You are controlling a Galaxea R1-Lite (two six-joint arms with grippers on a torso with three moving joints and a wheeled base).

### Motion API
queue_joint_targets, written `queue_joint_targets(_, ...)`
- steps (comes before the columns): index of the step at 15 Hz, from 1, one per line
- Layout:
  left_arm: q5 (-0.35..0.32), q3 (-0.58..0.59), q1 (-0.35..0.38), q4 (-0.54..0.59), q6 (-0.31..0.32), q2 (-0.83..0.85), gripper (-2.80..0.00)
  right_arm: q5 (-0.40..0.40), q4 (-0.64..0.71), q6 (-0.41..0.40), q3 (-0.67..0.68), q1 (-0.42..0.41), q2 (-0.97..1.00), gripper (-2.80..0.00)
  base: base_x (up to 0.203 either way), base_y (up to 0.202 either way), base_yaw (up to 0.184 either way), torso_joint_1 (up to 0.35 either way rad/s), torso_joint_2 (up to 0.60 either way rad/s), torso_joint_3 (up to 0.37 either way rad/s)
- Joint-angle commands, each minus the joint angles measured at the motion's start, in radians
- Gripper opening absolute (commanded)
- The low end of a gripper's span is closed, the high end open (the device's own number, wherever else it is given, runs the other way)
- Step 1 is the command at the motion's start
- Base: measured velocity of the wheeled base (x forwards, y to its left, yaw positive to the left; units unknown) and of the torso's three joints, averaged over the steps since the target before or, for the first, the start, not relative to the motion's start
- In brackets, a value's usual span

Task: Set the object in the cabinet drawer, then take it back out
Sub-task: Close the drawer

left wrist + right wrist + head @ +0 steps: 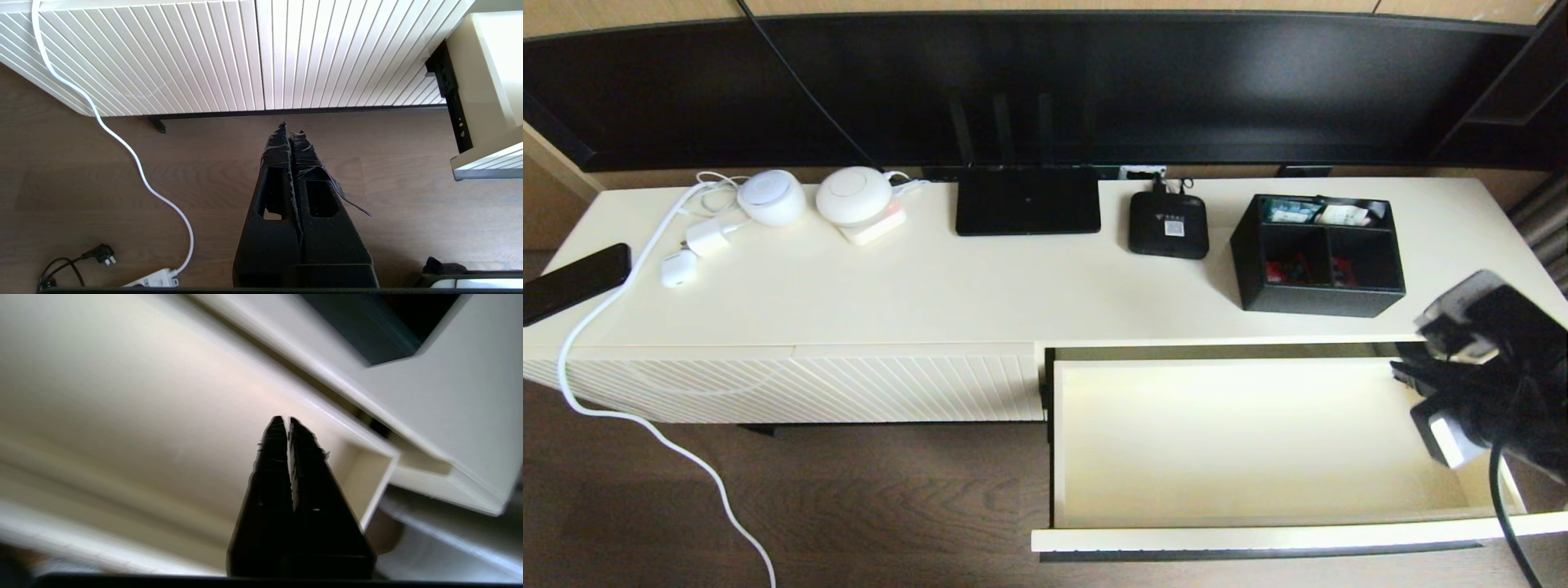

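On the cabinet top, right end: the organizer box (1317, 255) stands upright, just behind the open cabinet drawer (1258, 441), near the small black set-top box (1168, 224).
Drawer: pulled well out, its smooth cream interior bare, so the box is no longer in it.
Right gripper (286, 424): over the drawer's right end, below and to the right of the box, fingers pressed together and holding nothing.
Left gripper (291, 130): parked low over the wood floor (122, 204) in front of the diagonal-ribbed panel (204, 61), fingers closed on nothing.
Step in hand: judged to be the drawing back from the box, after its release on the cabinet top.
Doing it well: the right fingers would need to draw back clear of the cabinet edge and the box's walls, leaving the box level so the packets stay in; the set-top box is close enough to mind.
Box's look: black, rectangular, stiff-walled, three compartments; white-teal packets in the long back one, red packets in the front ones.
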Motion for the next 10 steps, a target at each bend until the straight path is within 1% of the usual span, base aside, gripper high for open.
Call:
queue_joint_targets(1, 0.0, -0.001, 0.0, 0.001, 0.001, 0.002, -2.8, 0.007, -0.017, -0.04, 0.144, 0.088, -0.05, -2.8, 0.0, 0.0, 0.0, 0.0, 0.0, 0.0)
queue_joint_targets(3, 0.0, 0.001, 0.0, 0.001, 0.001, 0.001, -2.8, 0.011, -0.024, -0.052, 0.241, 0.196, -0.049, -2.8, 0.0, 0.0, 0.0, 0.0, 0.0, 0.0)
queue_joint_targets(5, 0.0, 0.0, 0.0, 0.0, 0.001, 0.002, -2.8, 0.012, -0.022, -0.055, 0.306, 0.296, -0.031, -2.8, 0.0, 0.0, 0.0, 0.0, 0.0, 0.0)
queue_joint_targets(6, 0.0, 0.0, 0.0, 0.001, 0.001, 0.001, -2.8, 0.013, -0.02, -0.055, 0.339, 0.324, -0.01, -2.8, 0.0, 0.0, 0.0, 0.0, 0.0, 0.0)
queue_joint_targets(8, 0.0, 0.0, 0.0, 0.001, 0.001, 0.002, -2.8, 0.013, -0.026, -0.057, 0.392, 0.341, 0.03, -2.8, 0.0, 0.0, 0.0, 0.0, 0.0, 0.0)
queue_joint_targets(10, 0.0, 0.001, 0.0, 0.0, 0.001, 0.002, -2.8, 0.018, -0.012, -0.096, 0.42, 0.351, 0.054, -2.8, 0.0, 0.0, 0.0, 0.0, 0.0, 0.0)
